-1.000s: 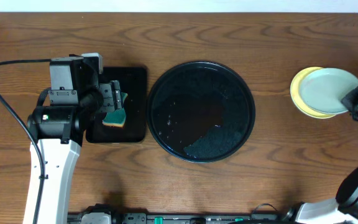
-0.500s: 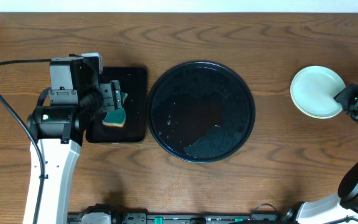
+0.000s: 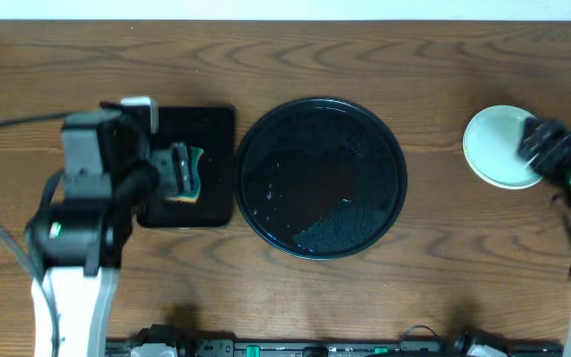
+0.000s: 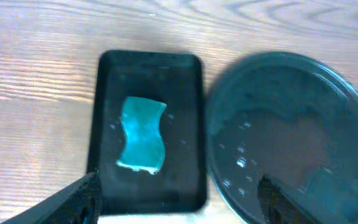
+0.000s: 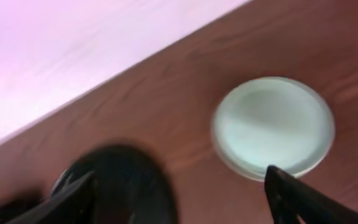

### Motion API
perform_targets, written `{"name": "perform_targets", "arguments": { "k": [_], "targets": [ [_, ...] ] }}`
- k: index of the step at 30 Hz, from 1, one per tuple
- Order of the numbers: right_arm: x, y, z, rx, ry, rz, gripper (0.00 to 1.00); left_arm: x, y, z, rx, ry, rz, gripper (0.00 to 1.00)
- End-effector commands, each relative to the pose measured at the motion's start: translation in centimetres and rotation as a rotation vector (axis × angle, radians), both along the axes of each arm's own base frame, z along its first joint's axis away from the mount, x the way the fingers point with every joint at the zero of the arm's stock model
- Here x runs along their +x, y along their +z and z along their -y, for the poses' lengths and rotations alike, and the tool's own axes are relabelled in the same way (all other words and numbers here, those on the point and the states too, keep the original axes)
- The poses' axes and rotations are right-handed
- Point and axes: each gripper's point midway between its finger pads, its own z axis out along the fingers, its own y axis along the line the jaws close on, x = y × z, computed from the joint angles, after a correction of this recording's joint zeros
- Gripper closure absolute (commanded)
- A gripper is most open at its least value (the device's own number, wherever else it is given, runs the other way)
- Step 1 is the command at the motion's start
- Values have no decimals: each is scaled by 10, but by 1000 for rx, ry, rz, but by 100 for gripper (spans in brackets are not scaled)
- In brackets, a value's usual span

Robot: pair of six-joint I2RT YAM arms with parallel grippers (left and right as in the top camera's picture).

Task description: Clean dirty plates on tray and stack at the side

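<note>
The plates [image 3: 499, 147] sit in one stack on the bare wood at the right side, a pale mint one on top; the right wrist view also shows this stack [image 5: 272, 124]. My right gripper [image 3: 537, 147] hovers over the stack's right edge, open with nothing between its fingers [image 5: 294, 199]. The round black tray [image 3: 320, 177] in the middle holds no plates, only wet spots. My left gripper [image 3: 180, 171] hangs open above the small rectangular tray, holding nothing.
A teal sponge [image 4: 142, 142] lies in the small rectangular black tray [image 4: 191, 124], just left of the round tray [image 4: 291, 137]. The table's far edge meets a pale wall [image 5: 73, 56] behind the plate stack.
The right gripper set the mint plate squarely on the stack, opened and drew back over it. The left arm rose and shifted a little back over the sponge.
</note>
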Motion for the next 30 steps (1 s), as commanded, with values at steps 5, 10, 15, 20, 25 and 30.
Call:
{"name": "perform_targets", "arguments": {
  "k": [5, 10, 15, 20, 25, 30],
  "targets": [
    [-96, 22, -63, -115, 195, 68, 27, -79, 15, 24, -58, -149, 45, 20],
    [-154, 17, -77, -238, 243, 163, 14, -131, 12, 32, -80, -189, 200, 20],
    [-168, 19, -79, -242, 227, 217, 1, -148, 15, 31, -98, -170, 322, 20],
    [-174, 4, -81, -165, 205, 147, 1, -150, 19, 31, -119, -151, 345, 19],
    [-189, -22, -84, -124, 212, 26, 1, -153, 14, 31, -120, -149, 324, 20],
    [-206, -45, -88, -84, 219, -91, 1, -154, 13, 31, -129, -142, 315, 19]
  ]
}}
